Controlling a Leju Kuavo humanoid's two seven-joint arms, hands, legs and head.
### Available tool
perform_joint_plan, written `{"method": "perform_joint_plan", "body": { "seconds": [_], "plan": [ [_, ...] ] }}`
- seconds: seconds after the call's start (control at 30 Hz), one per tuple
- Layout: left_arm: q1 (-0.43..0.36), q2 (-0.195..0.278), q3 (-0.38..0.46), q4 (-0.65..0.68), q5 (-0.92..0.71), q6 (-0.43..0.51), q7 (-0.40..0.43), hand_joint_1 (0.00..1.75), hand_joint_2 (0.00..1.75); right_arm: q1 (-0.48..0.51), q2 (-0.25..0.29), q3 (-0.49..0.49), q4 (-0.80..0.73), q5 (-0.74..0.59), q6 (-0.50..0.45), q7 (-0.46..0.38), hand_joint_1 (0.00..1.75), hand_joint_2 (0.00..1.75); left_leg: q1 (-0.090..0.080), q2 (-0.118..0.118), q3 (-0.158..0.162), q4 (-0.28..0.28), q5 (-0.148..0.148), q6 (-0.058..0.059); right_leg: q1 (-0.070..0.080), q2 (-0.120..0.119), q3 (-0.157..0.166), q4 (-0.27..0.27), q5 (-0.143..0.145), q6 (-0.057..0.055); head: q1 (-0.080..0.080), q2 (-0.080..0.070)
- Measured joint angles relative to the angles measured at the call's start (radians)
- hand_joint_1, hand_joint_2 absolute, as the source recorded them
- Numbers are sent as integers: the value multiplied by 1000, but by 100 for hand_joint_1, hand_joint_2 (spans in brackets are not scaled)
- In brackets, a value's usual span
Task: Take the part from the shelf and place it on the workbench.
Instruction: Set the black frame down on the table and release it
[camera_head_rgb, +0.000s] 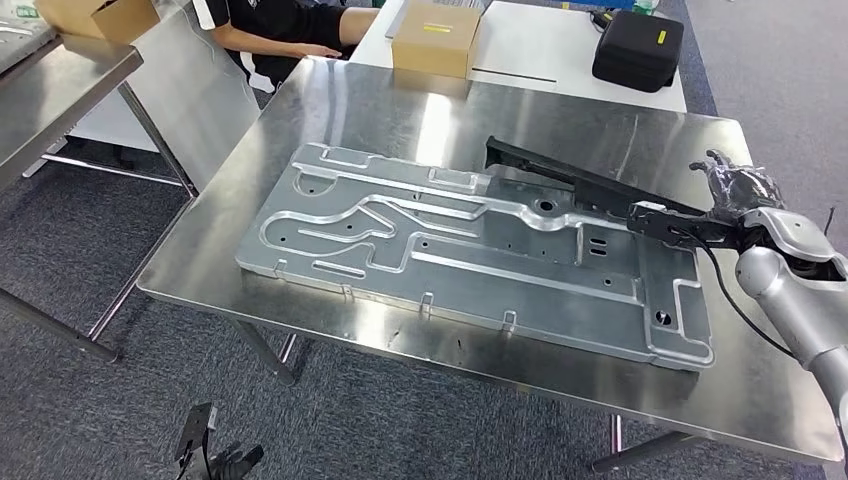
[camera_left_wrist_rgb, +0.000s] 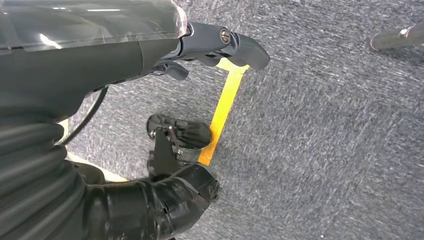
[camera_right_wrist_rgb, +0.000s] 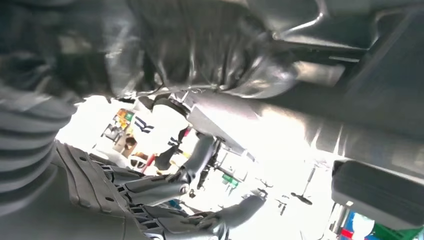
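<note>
In the head view we see the right hand (camera_head_rgb: 738, 187) over the right side of the workbench (camera_head_rgb: 330, 92). The long black part (camera_head_rgb: 588, 187) runs away from this hand toward the middle of the bench, and its near end is at the hand, over the right end of the big metal plate (camera_head_rgb: 470, 240) that lies flat on the bench. We think the hand holds the part, but the fingers are blurred here and we cannot tell how they close. Beyond the bench from the hand stand a cardboard box (camera_head_rgb: 436, 38) and a black case (camera_head_rgb: 638, 48) on a white table (camera_head_rgb: 530, 45), and a person (camera_head_rgb: 280, 25) sits there. The left hand (camera_head_rgb: 222, 462) hangs low, well apart from the bench, near the carpet.

In the left wrist view the left hand (camera_left_wrist_rgb: 165, 165) is over grey carpet (camera_left_wrist_rgb: 325, 125) with a yellow tape line (camera_left_wrist_rgb: 225, 105) just past it. Its dark fingers (camera_left_wrist_rgb: 180, 134) are curled inward with nothing in them.

In the right wrist view the right hand (camera_right_wrist_rgb: 165, 200) is close to a shiny metal surface. Its fingers (camera_right_wrist_rgb: 235, 210) seem apart, but the picture is too blurred, so we cannot tell the grip.
</note>
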Motion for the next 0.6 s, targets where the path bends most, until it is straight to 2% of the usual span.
{"method": "perform_joint_plan", "body": {
  "seconds": [0.13, 0.2, 0.27, 0.3, 0.33, 0.37, 0.4, 0.47, 0.5, 0.53, 0.6],
  "plan": [
    [1, 0, 0, 0, 5, 0, -2, 0, 0, 3, -3, -9, 0, 3, 0, -1, 0, 0, -2, 1, 11, -27, 10, 17, -1, 1, -5, 5, -5, 18, 1, 0],
    [0, 0, 2, 0, 7, -2, -3, 0, 0, 5, -6, -16, 0, 7, 1, -1, 0, 0, 1, 3, 13, -34, 15, 27, -3, 0, -31, 67, -47, 27, 1, 0],
    [1, 0, 6, 0, 9, -4, -5, 0, 0, 9, -7, -20, 0, 11, 4, -2, 0, 0, 0, 3, 12, -35, 15, 32, -4, -1, -89, 194, -112, 35, 1, 0],
    [1, 0, 9, 0, 9, -6, -6, 0, 0, 12, -8, -20, 0, 13, 6, -2, 0, 0, 0, 4, 12, -35, 15, 32, -5, -2, -116, 250, -131, 37, 1, 0],
    [1, 0, 12, 0, 9, -8, -8, 0, 0, 16, -9, -20, 0, 15, 9, -2, 0, 0, -1, 4, 12, -35, 15, 32, -6, -2, -129, 277, -133, 37, 1, 0],
    [1, 0, 13, 0, 9, -11, -9, 0, 0, 19, -10, -20, 0, 17, 12, -2, 0, 0, -1, 4, 12, -34, 15, 32, -7, -2, -123, 265, -115, 36, 1, 0],
    [1, 0, 14, 0, 9, -13, -10, 0, 0, 20, -12, -21, 0, 18, 14, -2, 0, 0, -1, 3, 13, -34, 15, 31, -7, -2, -97, 214, -83, 34, 1, 0],
    [1, 0, 15, 0, 9, -18, -10, 0, 0, 18, -17, -23, 0, 21, 18, -2, 0, 0, -3, 3, 14, -32, 14, 29, -4, -5, -26, 71, -22, 27, 1, 0],
    [1, 0, 15, 0, 9, -20, -10, 0, 0, 17, -20, -25, -1, 22, 20, -3, 0, 0, -4, 2, 13, -31, 15, 26, -1, -6, -2, 22, -6, 23, 1, 0],
    [1, -1, 15, 0, 9, -21, -10, 0, 0, 16, -22, -27, -1, 24, 21, -3, 0, 0, -4, 2, 12, -31, 16, 23, 3, -6, 8, -2, -1, 19, 1, 0],
    [2, -1, 15, 0, 10, -24, -10, 0, 0, 15, -25, -29, -2, 28, 25, -3, 0, 0, -5, 2, 10, -31, 19, 14, 5, -5, 8, -8, 1, 12, 0, 0]
  ]
}}
